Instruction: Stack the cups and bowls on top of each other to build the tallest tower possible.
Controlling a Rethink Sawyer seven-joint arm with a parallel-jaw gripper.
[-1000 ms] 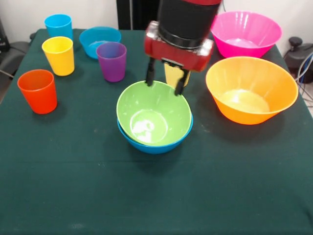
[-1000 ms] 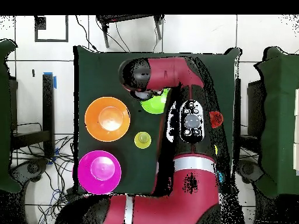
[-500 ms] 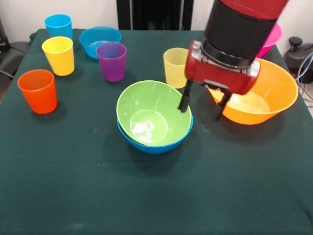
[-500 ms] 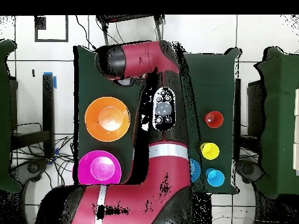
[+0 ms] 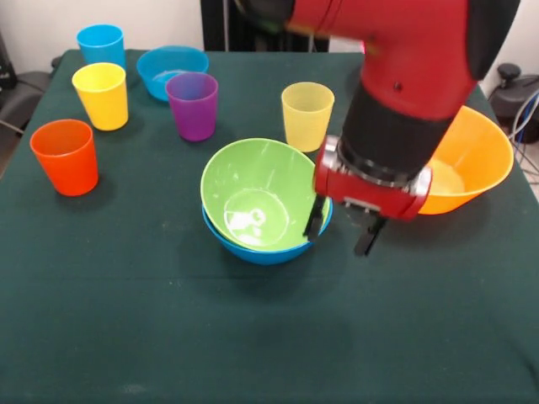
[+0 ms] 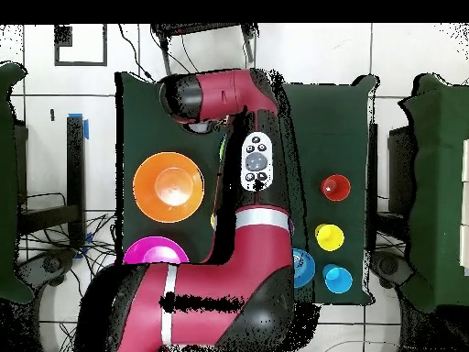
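Since a sec ago the gripper [image 5: 340, 235] has swung off the far rim of the green bowl [image 5: 263, 195], across toward the orange-yellow bowl [image 5: 465, 172], & now hangs low at the green bowl's near-right edge, fingers apart, nothing held. One finger sits right at that rim; touching or not, can't say. Green bowl is nested in the medium blue bowl [image 5: 268, 250], so the tower's only two pieces high. My guess: lining up for another grab, prob. the stack.

Orange-yellow bowl lies behind the hand, half covered by the arm; pink bowl [image 6: 151, 248] shows overhead only. Pale yellow cup [image 5: 307, 115] stands beyond the hand, other cups well off to one side. Overhead, the arm hides the stack.
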